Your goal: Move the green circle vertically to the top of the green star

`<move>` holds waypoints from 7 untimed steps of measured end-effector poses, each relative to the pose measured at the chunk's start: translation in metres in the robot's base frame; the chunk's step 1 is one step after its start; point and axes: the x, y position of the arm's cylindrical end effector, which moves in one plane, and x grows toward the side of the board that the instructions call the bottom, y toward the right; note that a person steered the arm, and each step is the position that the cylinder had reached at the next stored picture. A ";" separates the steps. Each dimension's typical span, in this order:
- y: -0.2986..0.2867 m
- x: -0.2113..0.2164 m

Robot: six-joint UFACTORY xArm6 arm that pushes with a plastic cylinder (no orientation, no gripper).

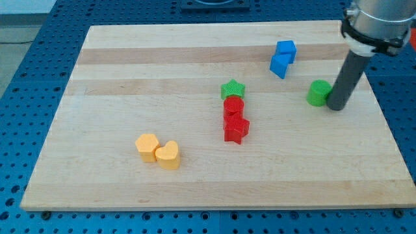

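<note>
The green circle (318, 93) lies on the wooden board at the view's right. My tip (336, 108) stands right beside it, on its right side, touching or nearly touching it. The green star (232, 90) lies near the board's middle, well to the left of the green circle and at about the same height in the view. The star touches the top of a red block (233, 107).
A red star (236, 129) sits just below the red block. Two blue blocks (283, 58) lie together above and between the star and the circle. Two yellow blocks (158, 151), one heart-shaped, lie at the lower left. The board's right edge (383, 110) is close to my tip.
</note>
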 end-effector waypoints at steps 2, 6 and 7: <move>-0.019 -0.035; -0.046 -0.071; -0.047 -0.079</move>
